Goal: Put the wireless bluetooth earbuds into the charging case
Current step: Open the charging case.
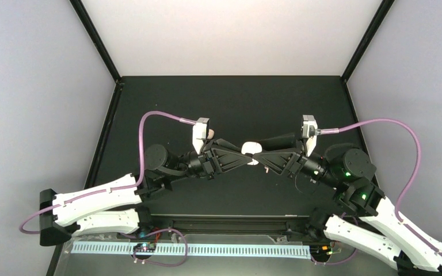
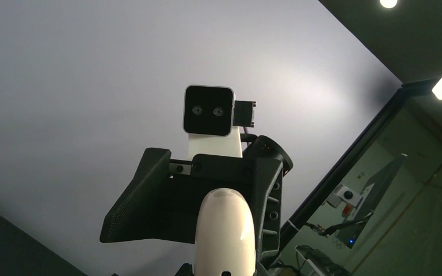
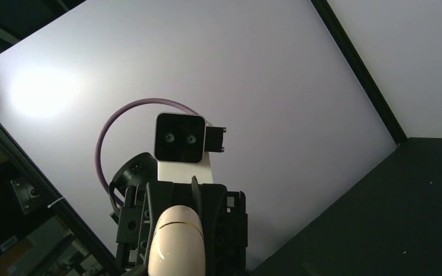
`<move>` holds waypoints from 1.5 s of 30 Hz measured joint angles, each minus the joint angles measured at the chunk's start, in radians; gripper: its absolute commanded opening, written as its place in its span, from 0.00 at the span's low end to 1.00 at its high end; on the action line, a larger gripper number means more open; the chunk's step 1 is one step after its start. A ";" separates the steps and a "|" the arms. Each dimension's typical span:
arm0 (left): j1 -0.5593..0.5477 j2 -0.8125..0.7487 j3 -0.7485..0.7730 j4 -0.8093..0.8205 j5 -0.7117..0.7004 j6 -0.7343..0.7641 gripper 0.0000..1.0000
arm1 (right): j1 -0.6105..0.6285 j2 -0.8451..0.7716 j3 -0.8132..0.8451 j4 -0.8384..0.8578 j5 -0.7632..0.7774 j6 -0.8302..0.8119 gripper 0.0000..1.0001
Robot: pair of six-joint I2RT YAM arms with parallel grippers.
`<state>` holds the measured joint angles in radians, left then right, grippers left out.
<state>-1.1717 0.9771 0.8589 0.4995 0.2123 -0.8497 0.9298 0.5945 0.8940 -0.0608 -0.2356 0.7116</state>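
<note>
above table (image 1: 230, 103) centre | cream-white rounded charging case (image 1: 252, 150) | left hand (image 1: 245, 153), right hand (image 1: 259, 156) both clamp it

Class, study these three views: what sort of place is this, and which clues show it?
Probably a robotics lab test cell: a black table walled by plain white panels, two robot arms bolted at its near edge, purple cables trailing.
</note>
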 measured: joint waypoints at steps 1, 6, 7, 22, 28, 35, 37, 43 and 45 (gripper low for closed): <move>0.000 -0.001 0.000 -0.003 -0.002 0.001 0.02 | 0.000 0.001 0.000 0.000 -0.001 0.000 0.65; 0.000 -0.014 -0.017 -0.001 -0.002 0.001 0.02 | 0.000 -0.010 -0.002 -0.010 0.003 0.000 0.64; 0.000 -0.019 -0.023 0.000 -0.002 0.001 0.02 | 0.000 -0.015 -0.005 -0.012 0.005 0.000 0.63; 0.000 -0.051 -0.050 0.006 -0.012 0.000 0.02 | 0.000 -0.043 -0.028 -0.017 0.021 0.007 0.75; 0.000 -0.053 -0.050 0.003 -0.018 0.001 0.02 | 0.000 -0.011 -0.022 -0.013 -0.007 0.008 0.75; 0.000 -0.053 -0.050 0.002 -0.024 0.001 0.02 | 0.000 0.001 -0.017 -0.014 -0.014 0.008 0.74; 0.000 -0.053 -0.050 0.002 -0.024 0.001 0.01 | 0.000 0.003 -0.014 -0.015 -0.013 0.008 0.74; 0.000 -0.053 -0.050 0.002 -0.025 0.003 0.02 | 0.000 0.005 -0.013 -0.021 -0.010 0.008 0.72; 0.000 -0.053 -0.050 -0.001 -0.026 0.005 0.02 | 0.001 0.006 -0.006 -0.036 -0.004 0.008 0.72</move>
<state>-1.1717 0.9241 0.8089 0.4988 0.1860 -0.8452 0.9310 0.6006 0.8879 -0.0967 -0.2398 0.7197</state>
